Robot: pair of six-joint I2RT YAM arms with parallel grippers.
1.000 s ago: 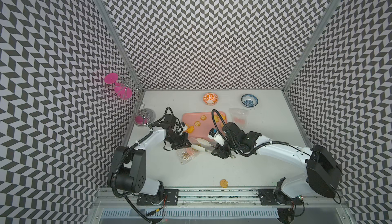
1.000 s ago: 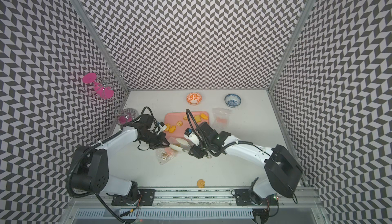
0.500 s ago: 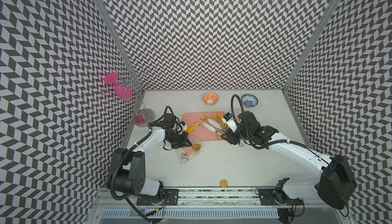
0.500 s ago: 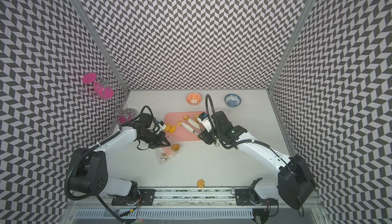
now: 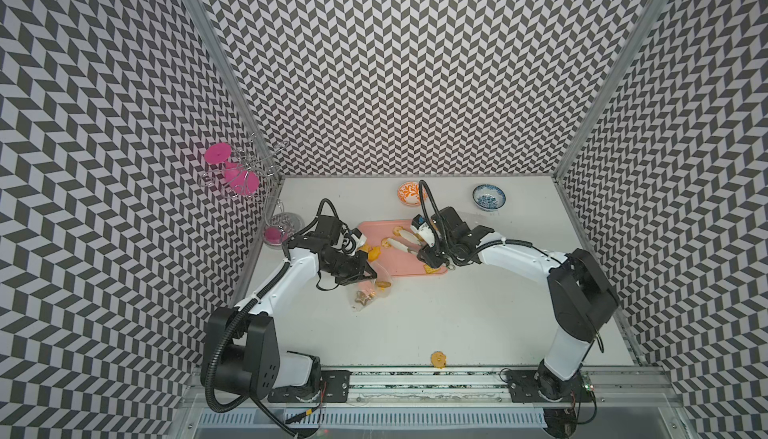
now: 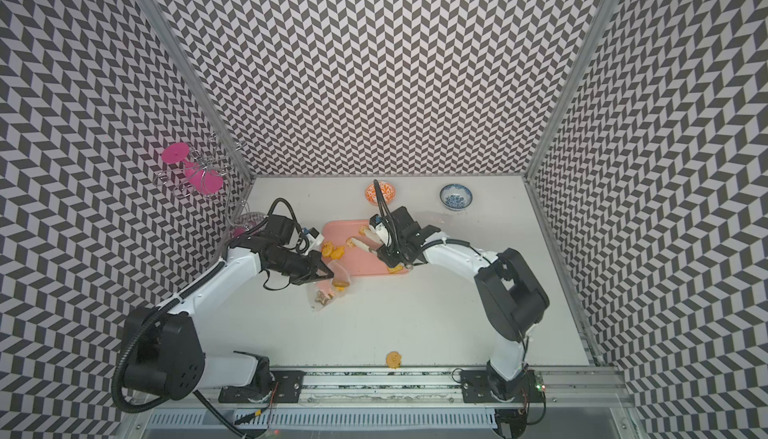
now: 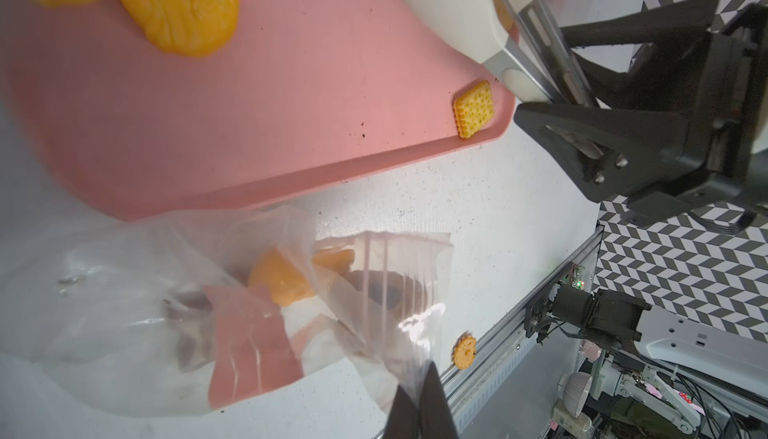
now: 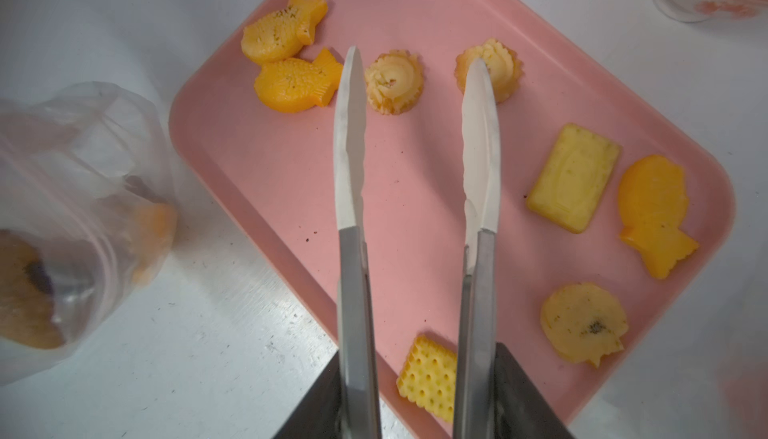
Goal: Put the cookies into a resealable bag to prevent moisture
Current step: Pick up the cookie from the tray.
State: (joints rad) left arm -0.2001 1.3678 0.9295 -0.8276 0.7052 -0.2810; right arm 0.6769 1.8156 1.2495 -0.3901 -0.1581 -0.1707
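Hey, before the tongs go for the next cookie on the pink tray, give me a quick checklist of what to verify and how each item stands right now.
1. Left gripper pinching the resealable bag: ok, shut on its edge.
2. Right gripper holding the tongs: ok, arms apart.
3. Swirl cookie lined up between the tong tips: ok in the right wrist view; how high the tips are, cannot tell.
4. Bag mouth open toward the pink tray: cannot tell.
5. All loose cookies on the tray: not ok, a round cookie lies at the front edge of the table.
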